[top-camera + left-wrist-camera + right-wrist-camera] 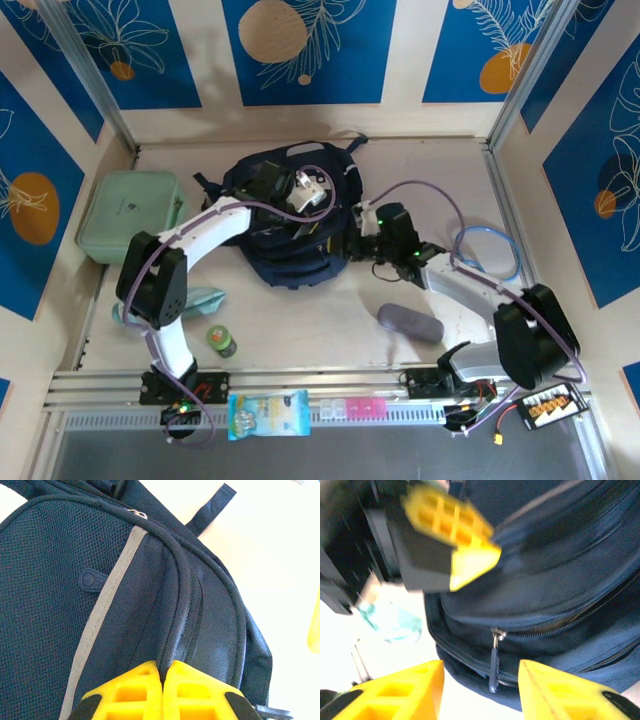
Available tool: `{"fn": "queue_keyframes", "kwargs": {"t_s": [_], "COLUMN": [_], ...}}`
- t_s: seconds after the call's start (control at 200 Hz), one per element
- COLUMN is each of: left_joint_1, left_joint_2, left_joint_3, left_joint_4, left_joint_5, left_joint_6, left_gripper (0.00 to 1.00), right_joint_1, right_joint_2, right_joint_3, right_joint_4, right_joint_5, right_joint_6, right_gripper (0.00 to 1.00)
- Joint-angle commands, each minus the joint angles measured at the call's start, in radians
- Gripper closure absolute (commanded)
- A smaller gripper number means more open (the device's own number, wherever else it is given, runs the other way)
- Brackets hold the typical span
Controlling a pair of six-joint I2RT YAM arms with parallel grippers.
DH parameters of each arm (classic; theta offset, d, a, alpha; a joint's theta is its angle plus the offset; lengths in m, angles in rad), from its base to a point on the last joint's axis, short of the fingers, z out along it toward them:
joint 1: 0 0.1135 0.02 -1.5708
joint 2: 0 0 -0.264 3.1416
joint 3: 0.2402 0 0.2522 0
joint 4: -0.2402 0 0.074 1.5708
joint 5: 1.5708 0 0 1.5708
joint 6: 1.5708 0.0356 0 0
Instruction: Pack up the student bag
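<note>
The student bag (pixel 290 240) is a dark navy backpack lying flat in the middle of the table. My left arm reaches over it, and the left gripper (pixel 312 208) is shut, pinching a raised fold of the bag (pixel 100 605) beside a zip seam between its yellow fingertips (pixel 150 680). My right gripper (pixel 362 245) sits at the bag's right edge. In the right wrist view the right gripper (pixel 481 680) is open, and a dark zip pull (pixel 493 665) hangs free between its fingers. The left gripper's yellow finger (pixel 455 535) shows above it.
A mint green zip case (pixel 130 215) lies at the left wall. A teal packet (pixel 200 300) and a small green bottle (pixel 221 341) sit near the left arm. A grey pouch (pixel 408 323) lies front right, a blue cable loop (pixel 490 250) far right. A snack packet (pixel 268 414) and pill box (pixel 350 408) rest on the front rail.
</note>
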Motion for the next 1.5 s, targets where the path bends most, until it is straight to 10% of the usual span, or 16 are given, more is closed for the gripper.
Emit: {"fn": "queue_keyframes", "kwargs": {"t_s": [0.0,0.32,0.86,1.025,1.18,1.495], "left_joint_1": [0.013,0.013,0.012,0.013,0.013,-0.034], "left_joint_2": [-0.083,-0.171,-0.154,-0.175,-0.273,-0.470], "left_joint_3": [-0.032,-0.120,-0.123,-0.142,-0.255,-0.405], "left_joint_4": [0.093,0.164,0.140,0.143,0.208,0.130], "left_joint_5": [0.053,0.060,0.051,0.016,-0.108,-0.206], "left_joint_6": [-0.009,0.025,0.028,0.002,-0.169,-0.717], "left_gripper": [1.00,1.00,1.00,0.92,0.55,0.36], "right_joint_1": [-0.064,-0.189,-0.116,-0.084,-0.077,-0.041], "right_joint_2": [-0.050,0.035,0.423,0.478,0.476,0.469], "right_joint_3": [-0.014,0.100,0.448,0.493,0.466,0.487], "right_joint_4": [0.026,-0.074,-0.178,-0.183,-0.120,-0.112], "right_joint_5": [-0.087,-0.143,-0.226,-0.244,-0.232,-0.227], "right_joint_6": [0.123,0.468,0.573,0.571,0.566,0.496], "right_gripper": [0.50,0.27,0.24,0.48,0.73,0.79]}}
